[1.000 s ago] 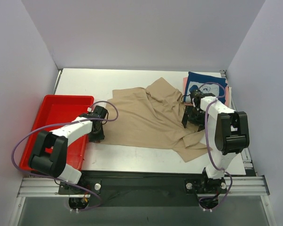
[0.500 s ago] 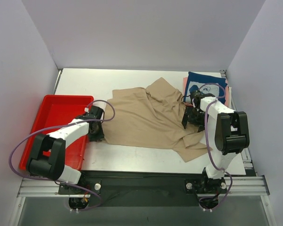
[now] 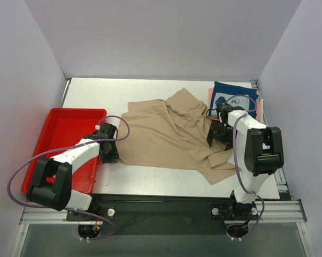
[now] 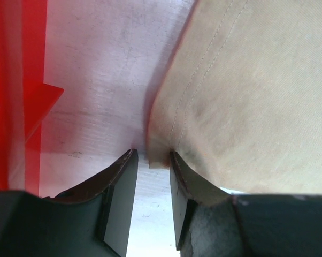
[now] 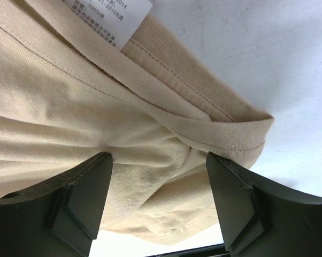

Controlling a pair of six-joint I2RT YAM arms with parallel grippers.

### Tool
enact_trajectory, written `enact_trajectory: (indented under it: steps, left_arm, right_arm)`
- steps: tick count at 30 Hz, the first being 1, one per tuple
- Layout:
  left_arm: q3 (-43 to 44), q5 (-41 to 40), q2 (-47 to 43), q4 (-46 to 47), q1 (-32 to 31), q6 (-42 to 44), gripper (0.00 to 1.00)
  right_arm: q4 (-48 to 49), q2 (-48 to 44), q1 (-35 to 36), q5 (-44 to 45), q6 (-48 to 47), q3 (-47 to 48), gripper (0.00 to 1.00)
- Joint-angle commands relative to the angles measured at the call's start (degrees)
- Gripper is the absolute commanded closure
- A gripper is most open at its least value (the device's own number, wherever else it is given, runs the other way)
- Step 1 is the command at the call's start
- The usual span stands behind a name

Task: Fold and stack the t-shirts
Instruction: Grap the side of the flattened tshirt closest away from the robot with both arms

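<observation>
- We see the tan t-shirt lying open and rumpled across the middle of the table, with one sleeve pointing far and its right side bunched into folds.
- The left gripper sits low at the shirt's near-left corner, just right of the red tray.
- From the left wrist camera, its jaws are only partly apart, with a narrow strip of bare table showing between them.
- The stitched hem corner of the tan shirt lies right at the fingertips. The right-hand one touches the cloth, but we see nothing pinched.
- The right gripper points down at the right side of the tan shirt, close to the near edge of the folded pile.
- From the right wrist camera, its jaws stand wide apart on either side of a loose fold of tan cloth.
- The ribbed collar and a white label lie just beyond the tips. The cloth between the jaws does not look squeezed.
- At the far right of the table we see the navy t-shirt with its white print, folded flat.
- It lies on top of a pink t-shirt, whose edge shows along the left side.
- The tan shirt's far-right edge comes near this pile; we cannot tell whether they touch.
</observation>
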Motion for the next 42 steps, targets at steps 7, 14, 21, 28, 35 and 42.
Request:
enact_trajectory:
  steps: [7,14,21,28,35,42]
  left_arm:
    - [-1.2,5.7,5.9,4.8,0.7,0.4,0.91]
    - [2.2,5.2,2.8,1.7,2.2,0.9,1.0]
    - [11.1,5.7,-2.8,-2.0,8.6,3.1,1.0]
    - [17.2,8.1,0.2,-0.9,13.7,6.1,1.0]
    - [21.3,10.7,2.6,-0.9,13.8,6.9,1.0]
    - [19.9,11.9,3.0,-0.8,13.8,6.9,1.0]
  right_arm:
    - [-2.9,-2.9,-0.3,-0.4,0.7,-0.6,0.28]
    - [-3.1,-4.2,0.0,-0.5,0.8,0.1,0.28]
    - [-3.9,-2.0,1.6,-2.5,0.8,5.6,0.28]
    - [-6.4,4.8,2.3,-3.7,0.2,16.8,0.28]
    - [-9.8,-0.5,1.8,-3.4,-1.5,15.6,0.28]
    - [-9.4,-11.6,1.9,-5.7,0.9,-2.1,0.28]
